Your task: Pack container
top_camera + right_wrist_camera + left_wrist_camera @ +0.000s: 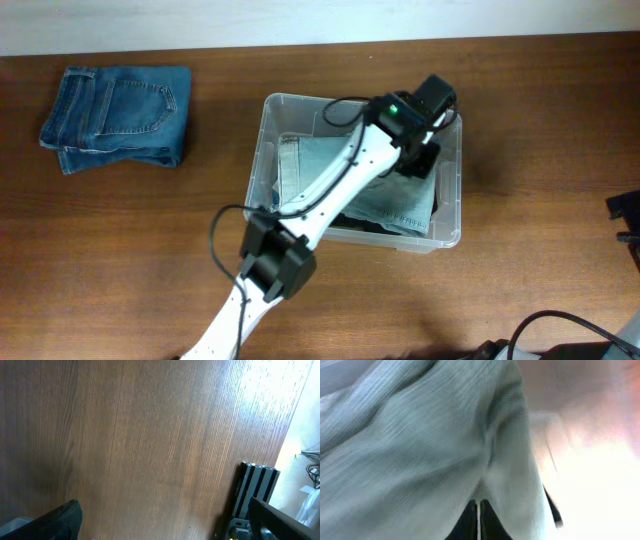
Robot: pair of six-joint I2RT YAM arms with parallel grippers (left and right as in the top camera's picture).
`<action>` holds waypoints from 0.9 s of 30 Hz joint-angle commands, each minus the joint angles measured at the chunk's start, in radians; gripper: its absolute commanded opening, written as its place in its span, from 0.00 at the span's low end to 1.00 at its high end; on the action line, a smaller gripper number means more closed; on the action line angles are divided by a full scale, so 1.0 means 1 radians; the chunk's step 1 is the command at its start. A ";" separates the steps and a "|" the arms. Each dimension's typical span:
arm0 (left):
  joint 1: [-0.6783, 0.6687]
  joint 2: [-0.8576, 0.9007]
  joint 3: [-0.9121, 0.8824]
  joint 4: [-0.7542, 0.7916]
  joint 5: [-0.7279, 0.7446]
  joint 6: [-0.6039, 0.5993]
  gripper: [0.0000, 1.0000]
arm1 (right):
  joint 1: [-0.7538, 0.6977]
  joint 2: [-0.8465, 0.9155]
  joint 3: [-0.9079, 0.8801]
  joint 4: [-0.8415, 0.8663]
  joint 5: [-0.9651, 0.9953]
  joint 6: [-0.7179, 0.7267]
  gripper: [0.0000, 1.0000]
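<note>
The clear container stands in the middle of the table. A pale grey-green garment lies folded inside it. My left gripper reaches down into the container's right end. In the left wrist view the garment fills the left two thirds of the frame and the left gripper is shut, with the cloth lying beneath its tips. My right gripper is open over bare wood, nothing between its fingers.
Folded blue jeans lie on the table at the far left. The left arm runs from the front edge up across the container. Part of the right arm shows at the right edge, near a black metal frame.
</note>
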 commanded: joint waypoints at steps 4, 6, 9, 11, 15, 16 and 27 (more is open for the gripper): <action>-0.004 -0.084 0.033 -0.144 0.043 -0.016 0.05 | -0.003 0.000 -0.005 0.001 0.005 0.008 0.98; -0.013 -0.072 0.029 -0.170 0.051 -0.016 0.05 | -0.003 0.000 -0.005 0.000 0.005 0.008 0.98; -0.035 -0.051 0.011 -0.181 0.089 -0.016 0.05 | -0.003 0.000 -0.005 0.000 0.005 0.008 0.98; -0.056 -0.037 -0.010 -0.183 0.099 -0.033 0.05 | -0.003 0.000 -0.005 0.000 0.005 0.008 0.98; -0.092 -0.003 -0.027 -0.199 0.099 -0.050 0.05 | -0.003 0.000 -0.005 0.001 0.005 0.008 0.98; -0.099 0.008 -0.030 -0.200 0.099 -0.050 0.05 | -0.003 0.000 -0.005 0.000 0.005 0.008 0.98; -0.127 0.092 -0.032 -0.149 0.099 -0.053 0.05 | -0.003 0.000 -0.005 0.000 0.005 0.008 0.98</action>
